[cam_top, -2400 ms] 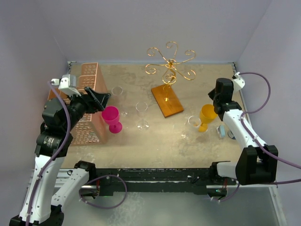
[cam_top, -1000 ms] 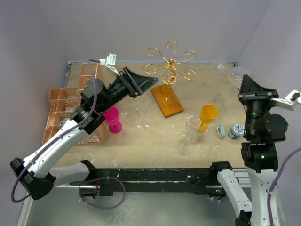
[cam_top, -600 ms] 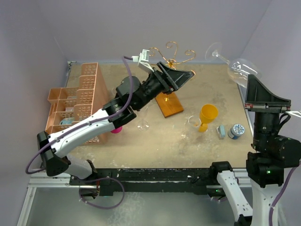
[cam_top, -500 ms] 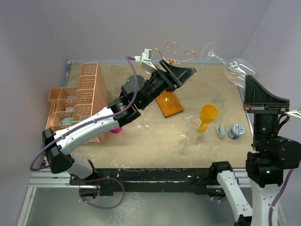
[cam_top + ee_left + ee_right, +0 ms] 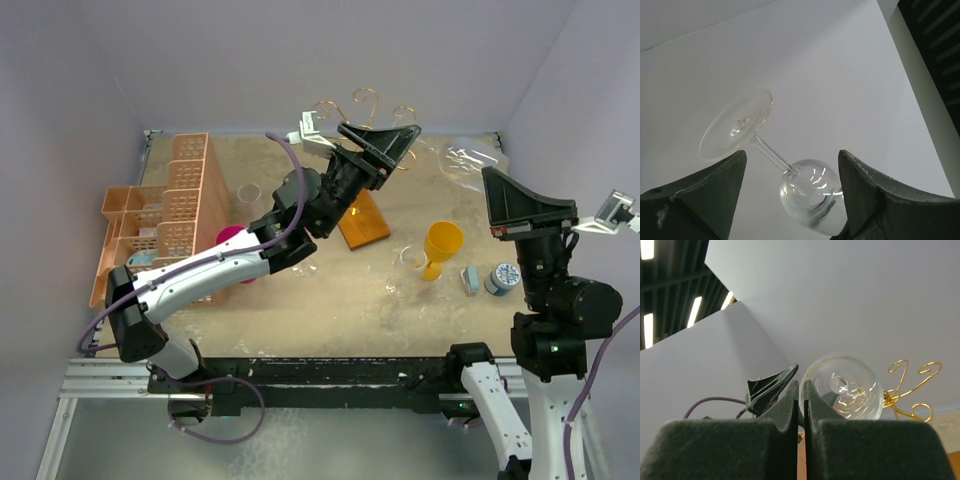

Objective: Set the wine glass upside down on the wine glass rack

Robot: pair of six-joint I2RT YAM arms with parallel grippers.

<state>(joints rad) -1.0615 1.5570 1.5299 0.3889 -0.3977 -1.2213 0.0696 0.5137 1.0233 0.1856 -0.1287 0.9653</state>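
Observation:
My right gripper [image 5: 492, 182] is raised high at the right and shut on the rim of a clear wine glass [image 5: 468, 158], which lies tilted in the air with its foot toward the left gripper. In the right wrist view the closed gripper [image 5: 801, 383] pinches the bowl's edge [image 5: 842, 387]. My left gripper [image 5: 398, 146] is open and empty, stretched up in front of the gold wine glass rack [image 5: 362, 103]. In the left wrist view the glass [image 5: 812, 196] hangs beyond the open left gripper [image 5: 792, 153], apart from it. The rack's curls [image 5: 910, 385] show beside the bowl.
The rack's wooden base [image 5: 368, 222] lies mid-table. A yellow goblet [image 5: 441, 245], a short clear glass [image 5: 411, 261], a pink goblet [image 5: 231, 240] and another clear glass [image 5: 248, 193] stand around it. An orange lattice crate [image 5: 165, 210] is at the left. Small round items [image 5: 505, 277] lie at the right.
The left arm has swung from the crate up to the rack. The right arm has lifted the clear glass off the table.

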